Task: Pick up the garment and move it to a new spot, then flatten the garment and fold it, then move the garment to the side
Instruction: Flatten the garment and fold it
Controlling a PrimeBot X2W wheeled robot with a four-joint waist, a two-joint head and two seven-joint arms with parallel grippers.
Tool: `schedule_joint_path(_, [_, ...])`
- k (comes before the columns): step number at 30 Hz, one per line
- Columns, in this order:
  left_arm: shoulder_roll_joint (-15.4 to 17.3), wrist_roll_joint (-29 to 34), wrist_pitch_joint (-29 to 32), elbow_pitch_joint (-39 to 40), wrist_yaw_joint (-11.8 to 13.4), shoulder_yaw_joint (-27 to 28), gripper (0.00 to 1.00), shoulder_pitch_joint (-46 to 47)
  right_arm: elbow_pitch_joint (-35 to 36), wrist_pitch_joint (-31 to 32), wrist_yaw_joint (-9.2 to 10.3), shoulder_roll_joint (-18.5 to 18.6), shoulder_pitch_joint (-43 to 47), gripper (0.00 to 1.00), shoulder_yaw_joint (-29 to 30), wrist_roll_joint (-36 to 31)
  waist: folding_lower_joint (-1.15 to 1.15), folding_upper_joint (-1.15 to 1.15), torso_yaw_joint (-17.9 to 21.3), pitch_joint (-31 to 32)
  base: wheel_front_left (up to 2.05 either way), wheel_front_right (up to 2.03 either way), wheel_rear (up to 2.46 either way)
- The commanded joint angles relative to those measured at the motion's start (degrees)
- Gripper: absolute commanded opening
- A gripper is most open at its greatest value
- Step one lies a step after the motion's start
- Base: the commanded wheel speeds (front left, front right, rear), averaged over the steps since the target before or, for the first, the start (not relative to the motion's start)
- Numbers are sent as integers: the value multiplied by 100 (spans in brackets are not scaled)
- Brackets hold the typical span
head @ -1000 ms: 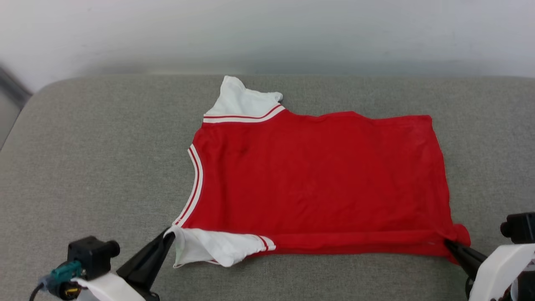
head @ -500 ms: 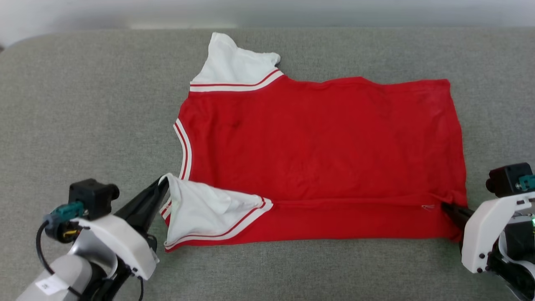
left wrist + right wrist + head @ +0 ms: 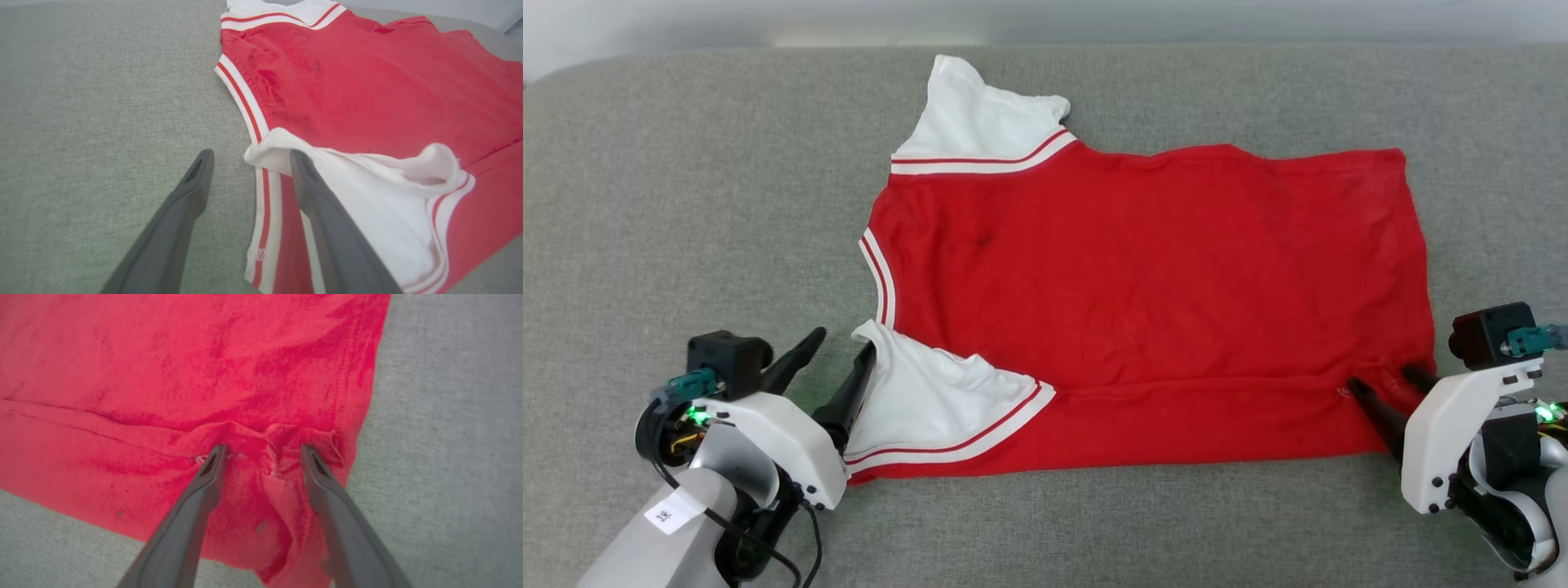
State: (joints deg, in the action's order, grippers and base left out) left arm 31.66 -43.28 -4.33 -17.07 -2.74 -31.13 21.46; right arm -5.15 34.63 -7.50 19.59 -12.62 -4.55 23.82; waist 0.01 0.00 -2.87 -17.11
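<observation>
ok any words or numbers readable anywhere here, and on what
Nothing reads clearly.
White sticker on the left forearm: dark marks, too small to read.
Small red mark on the striped trim of the garment: too blurred to read.
Upturned red face: no numerals seen.

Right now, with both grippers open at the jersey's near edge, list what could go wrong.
The left gripper straddles a corner of the white sleeve; backing out may drag that fold open. The garment is bunched between the fingers of the right gripper; it may snag or stay wrinkled.
</observation>
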Motion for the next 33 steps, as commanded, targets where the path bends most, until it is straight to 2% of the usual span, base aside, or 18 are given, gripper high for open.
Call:
schedule_joint_path(1, [-61, -67, -75, -83, 31, 56, 100, 37, -12, -77, 3, -10, -44, 100, -11, -54, -1, 0, 14, 77, 0, 0, 0])
schedule_joint_path(6, [-248, -240, -367, -319, 189, 232, 100, -146, 55, -223, 2, -62, 100, 100, -12, -266, -1, 0, 43, 345, 0, 0, 0])
schedule_joint_path(9, [-203, -217, -375, -301, 364, 274, 100, -256, 152, -115, 2, -153, 266, 100, 129, -365, -1, 0, 47, 515, 0, 0, 0])
schedule_joint_path(13, [-162, -246, -311, -47, 728, 336, 100, -495, 344, 219, 2, -330, 580, 100, 414, -574, -1, 0, 27, 724, 0, 0, 0])
schedule_joint_path(17, [-106, -386, -215, 408, 1153, 504, 100, -900, 666, 469, 2, -704, 831, 100, 907, -839, -1, 0, 24, 841, 0, 0, 0])
schedule_joint_path(21, [44, -383, 261, 924, 1491, 342, 100, -1341, 980, 804, 2, -985, 1119, 100, 1171, -1089, -1, 0, 37, 870, 0, 0, 0])
schedule_joint_path(26, [202, -478, 856, 1600, 1682, 119, 100, -1658, 1370, 1175, 2, -1279, 1344, 100, 1442, -1253, -1, 0, 52, 781, 0, 0, 0])
schedule_joint_path(29, [272, -451, 1043, 1794, 1827, 88, 100, -1689, 1550, 1308, 2, -1407, 1405, 100, 1497, -1345, -1, 0, 78, 687, 0, 0, 0])
schedule_joint_path(30, [331, -372, 1255, 1824, 1954, 8, 100, -1623, 1691, 1366, 2, -1457, 1391, 100, 1487, -1381, -1, 0, 120, 584, 0, 0, 0])
schedule_joint_path(33, [359, -336, 1378, 1799, 2052, -12, 100, -1529, 1772, 1382, 2, -1500, 1339, 100, 1461, -1374, -1, 0, 173, 458, 0, 0, 0])
